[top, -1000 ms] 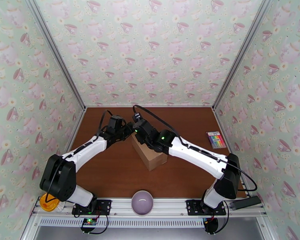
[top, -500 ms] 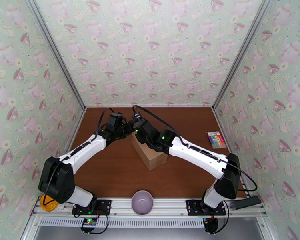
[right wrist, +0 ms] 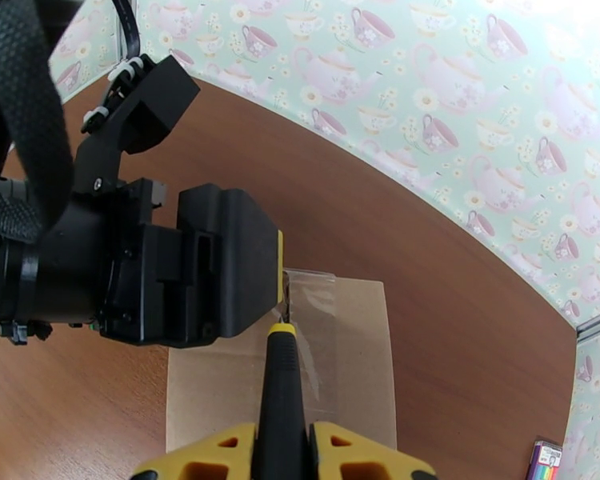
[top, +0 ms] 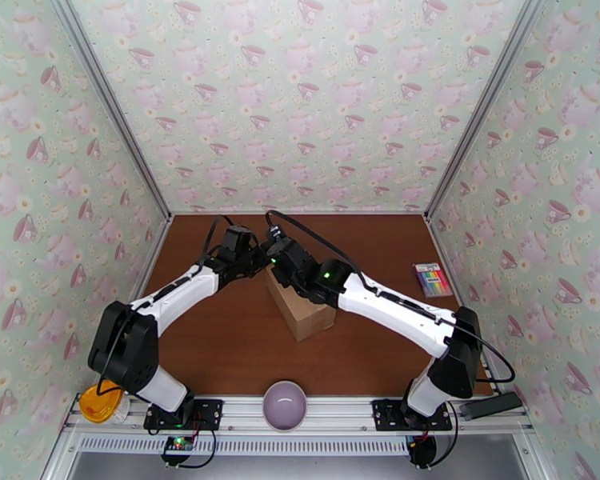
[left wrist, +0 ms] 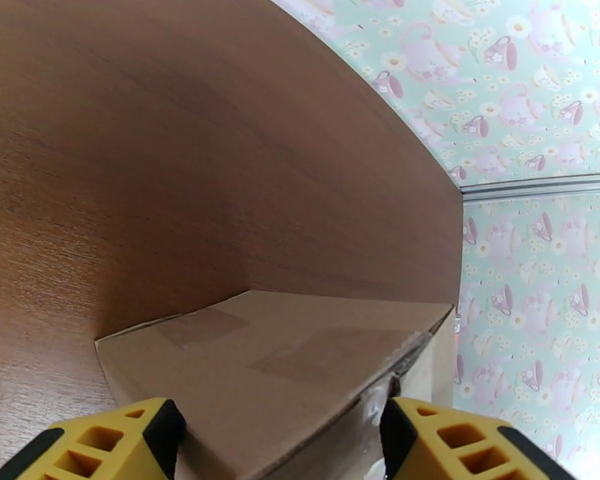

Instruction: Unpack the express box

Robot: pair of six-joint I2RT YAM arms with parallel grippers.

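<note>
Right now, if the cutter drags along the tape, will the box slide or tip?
Likely slide, not tip: the box lies low and flat on the smooth table. Taped shut, it is probably stiff. The left gripper at its far end may brace it.

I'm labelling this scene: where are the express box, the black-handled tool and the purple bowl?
express box (top: 298, 307), top external view, uncovered near end.
black-handled tool (right wrist: 281, 386), right wrist view, middle of handle.
purple bowl (top: 285, 404), top external view, centre.

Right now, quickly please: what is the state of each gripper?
Left gripper: jaws wide around the express box end; grip cannot be told.
Right gripper: closed on a black-handled cutter.
</note>
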